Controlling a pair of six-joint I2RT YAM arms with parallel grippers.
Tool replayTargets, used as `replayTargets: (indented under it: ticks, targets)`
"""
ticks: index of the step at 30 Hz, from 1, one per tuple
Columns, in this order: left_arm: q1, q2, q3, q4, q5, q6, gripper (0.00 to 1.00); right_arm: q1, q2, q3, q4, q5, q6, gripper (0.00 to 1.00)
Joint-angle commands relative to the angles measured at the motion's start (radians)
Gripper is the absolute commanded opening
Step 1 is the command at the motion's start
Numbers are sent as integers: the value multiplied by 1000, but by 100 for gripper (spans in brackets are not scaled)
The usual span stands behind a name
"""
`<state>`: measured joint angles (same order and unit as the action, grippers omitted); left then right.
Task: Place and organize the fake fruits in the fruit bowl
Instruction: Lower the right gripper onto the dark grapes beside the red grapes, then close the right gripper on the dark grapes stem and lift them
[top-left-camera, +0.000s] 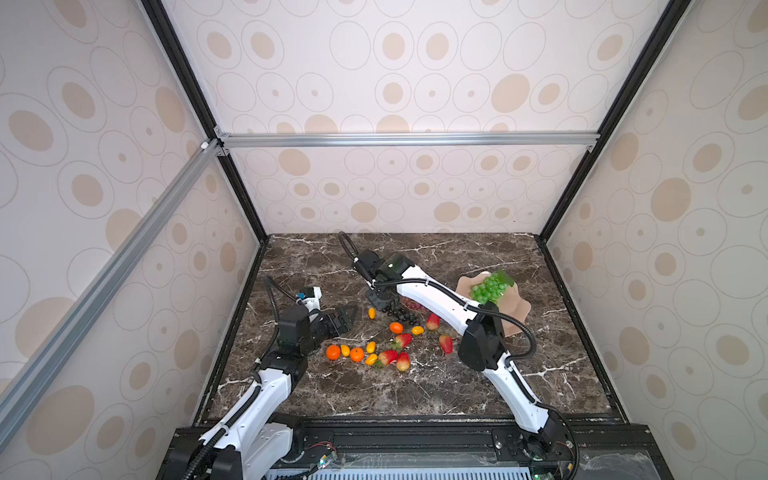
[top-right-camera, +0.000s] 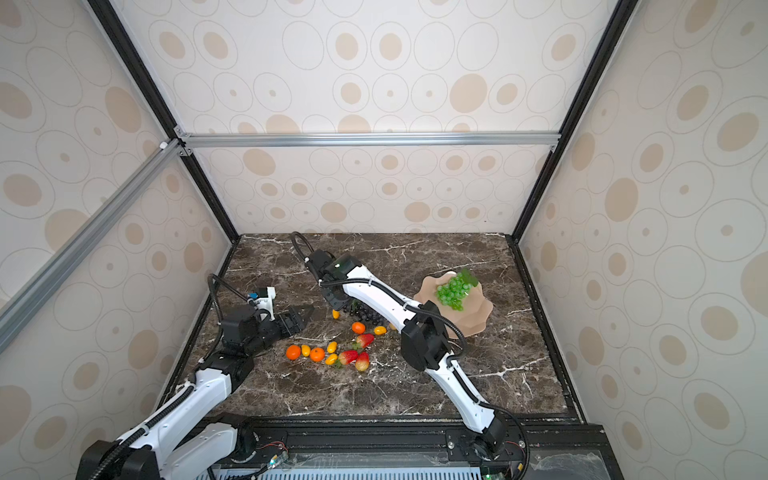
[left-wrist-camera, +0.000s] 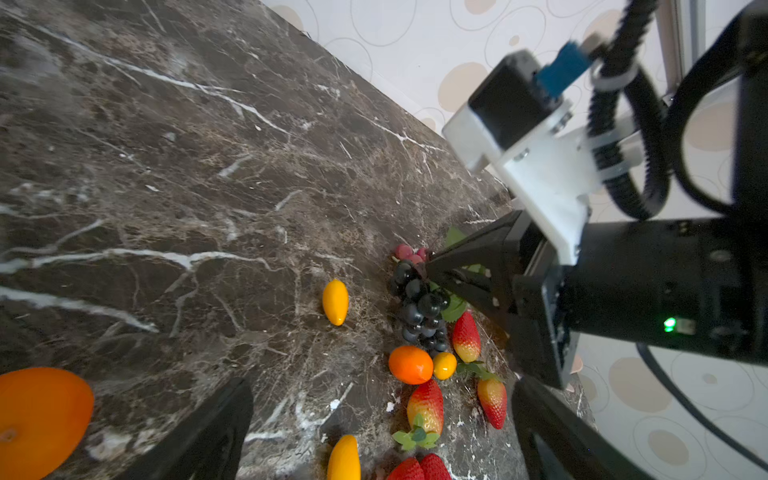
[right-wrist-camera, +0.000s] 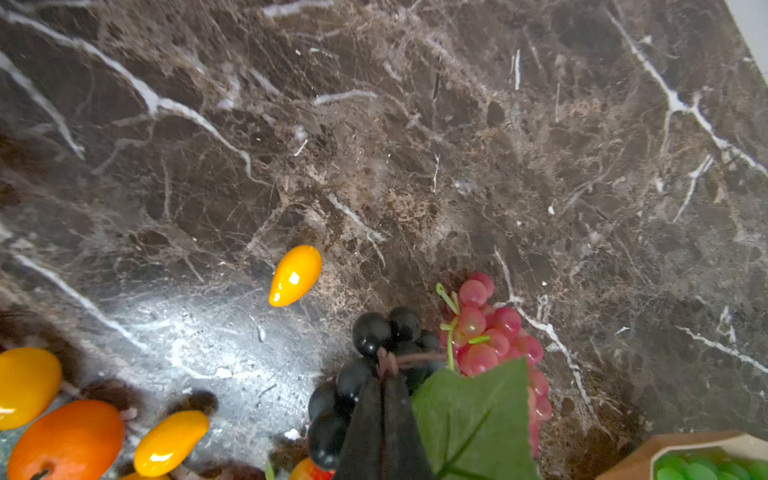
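My right gripper (right-wrist-camera: 386, 376) is shut on the brown stem of the dark grape bunch (right-wrist-camera: 368, 332), which lies on the marble mid-table (top-left-camera: 399, 313) (top-right-camera: 365, 316). A red grape bunch (right-wrist-camera: 490, 336) with a green leaf lies against it. The pink scalloped fruit bowl (top-left-camera: 517, 318) (top-right-camera: 473, 320) at the right holds a green grape bunch (top-left-camera: 490, 289). Strawberries (top-left-camera: 388, 356), oranges (top-left-camera: 356, 354) and yellow ovals (top-left-camera: 370, 346) lie scattered near the front. My left gripper (top-left-camera: 345, 318) (left-wrist-camera: 374, 436) hovers open and empty to the left of the fruits.
The right arm (top-left-camera: 436, 297) stretches across between the bowl and the loose fruits, hiding part of the bowl. A lone yellow oval (top-left-camera: 372, 313) lies beside the right gripper. Patterned walls close in the table on three sides.
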<state>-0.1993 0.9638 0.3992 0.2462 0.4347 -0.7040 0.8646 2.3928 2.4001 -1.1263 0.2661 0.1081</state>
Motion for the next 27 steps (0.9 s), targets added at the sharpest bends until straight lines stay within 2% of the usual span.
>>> replayTargets:
  ticks: [1,14,27]
  targets:
    - [-38,7,40,71,-22,23,98,-8,-63,-34,-4,14,21,0]
    - [-201,98,119,88,-98,76,98,-25,-211,-185,38,60,44,0]
    - [-317,148,174,122,-153,121,98,-60,-368,-289,98,5,90,0]
